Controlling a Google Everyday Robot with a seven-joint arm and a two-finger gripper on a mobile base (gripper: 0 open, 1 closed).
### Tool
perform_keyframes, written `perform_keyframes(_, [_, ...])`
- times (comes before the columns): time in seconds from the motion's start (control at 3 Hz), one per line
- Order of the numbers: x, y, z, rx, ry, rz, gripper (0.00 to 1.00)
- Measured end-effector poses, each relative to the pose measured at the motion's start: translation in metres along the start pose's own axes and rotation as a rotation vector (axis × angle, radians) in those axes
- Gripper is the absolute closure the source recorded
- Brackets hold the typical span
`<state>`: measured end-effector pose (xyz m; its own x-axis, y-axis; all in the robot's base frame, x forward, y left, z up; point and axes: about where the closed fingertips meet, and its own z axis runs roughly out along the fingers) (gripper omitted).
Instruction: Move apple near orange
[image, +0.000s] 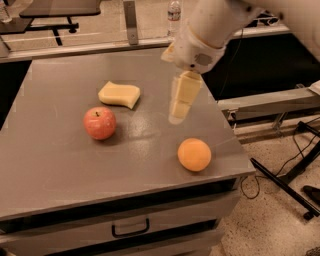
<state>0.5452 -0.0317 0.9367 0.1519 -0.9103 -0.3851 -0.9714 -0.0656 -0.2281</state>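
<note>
Bench (55, 170): grey top, with a drawer below its front edge and a dark drawer handle (130, 231).

Apple (99, 122): red-pink, stem up, resting on the left-centre of the bench. It stood free, with nothing touching it.

Sponge (119, 94): pale yellow with a wavy edge, lying flat just behind and slightly right of the apple. A narrow gap separated the two.

Claw (177, 114): pale yellow, pointing down from the white arm (210, 30), which entered from the upper right. It hung over the right side of the bench, right of the sponge and behind the orange. It was well apart from the apple and held nothing. Whether it stood wide or narrow could not be told, and its height above the bench top was also unclear.

Orange (194, 154): smooth and evenly coloured, sitting near the front right corner of the bench, well apart from the apple.

Water bottle (173, 11): clear, standing behind the far edge of the bench.

Black cables (300, 155) lay on the speckled floor at the far right.
</note>
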Motion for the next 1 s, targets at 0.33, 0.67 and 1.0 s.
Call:
perform_keyframes(0.33, [-0.048, -0.015, 0.032, -0.029, -0.095, -0.064, 0.0])
perform_keyframes(0.67, [-0.088, -0.014, 0.068, -0.081, -0.182, -0.106, 0.0])
perform_keyframes(1.0, [-0.105, -0.001, 0.093, -0.138, -0.203, -0.129, 0.0])
